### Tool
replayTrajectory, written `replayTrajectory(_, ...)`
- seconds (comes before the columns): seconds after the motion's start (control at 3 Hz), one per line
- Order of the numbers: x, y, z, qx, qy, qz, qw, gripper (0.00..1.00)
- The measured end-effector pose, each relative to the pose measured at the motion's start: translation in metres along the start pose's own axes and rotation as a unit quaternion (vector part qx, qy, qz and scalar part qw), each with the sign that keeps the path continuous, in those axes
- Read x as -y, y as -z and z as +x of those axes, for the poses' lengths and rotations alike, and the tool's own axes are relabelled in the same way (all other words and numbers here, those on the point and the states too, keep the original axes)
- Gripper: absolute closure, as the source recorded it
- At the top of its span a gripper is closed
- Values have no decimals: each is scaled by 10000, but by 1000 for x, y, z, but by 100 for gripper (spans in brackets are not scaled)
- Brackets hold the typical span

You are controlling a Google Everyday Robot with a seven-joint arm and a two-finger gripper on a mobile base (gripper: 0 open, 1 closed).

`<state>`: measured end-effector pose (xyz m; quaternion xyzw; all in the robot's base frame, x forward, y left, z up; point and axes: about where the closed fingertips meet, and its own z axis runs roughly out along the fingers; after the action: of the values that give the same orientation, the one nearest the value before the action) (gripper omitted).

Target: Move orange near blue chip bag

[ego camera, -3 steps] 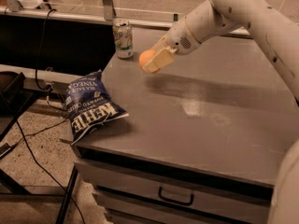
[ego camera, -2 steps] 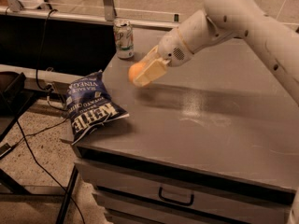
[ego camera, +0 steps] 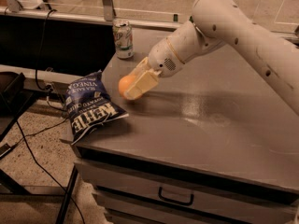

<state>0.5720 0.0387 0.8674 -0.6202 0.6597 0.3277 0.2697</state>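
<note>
The orange (ego camera: 124, 84) is a small round fruit between the pale fingers of my gripper (ego camera: 132, 84), low over the grey table top, just right of the blue chip bag. The blue chip bag (ego camera: 88, 105) is dark blue and wrinkled with white "Kettle" lettering. It lies at the table's left edge and partly hangs over it. My gripper is opening around the orange, and the white arm reaches in from the upper right. A small gap separates the orange from the bag.
A silver-green soda can (ego camera: 123, 38) stands upright at the table's back left corner. The grey table (ego camera: 219, 125) has drawers with a handle (ego camera: 175, 199) in front. Cables (ego camera: 42, 125) and dark furniture sit on the floor to the left.
My gripper has carried the orange down and to the left, from near the can toward the chip bag, and is now opening around it low over the table.
</note>
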Motion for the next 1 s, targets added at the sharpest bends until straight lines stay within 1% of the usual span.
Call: replayTrajectory(1.0,-1,-7,-1,-6,14,-64,10000,8)
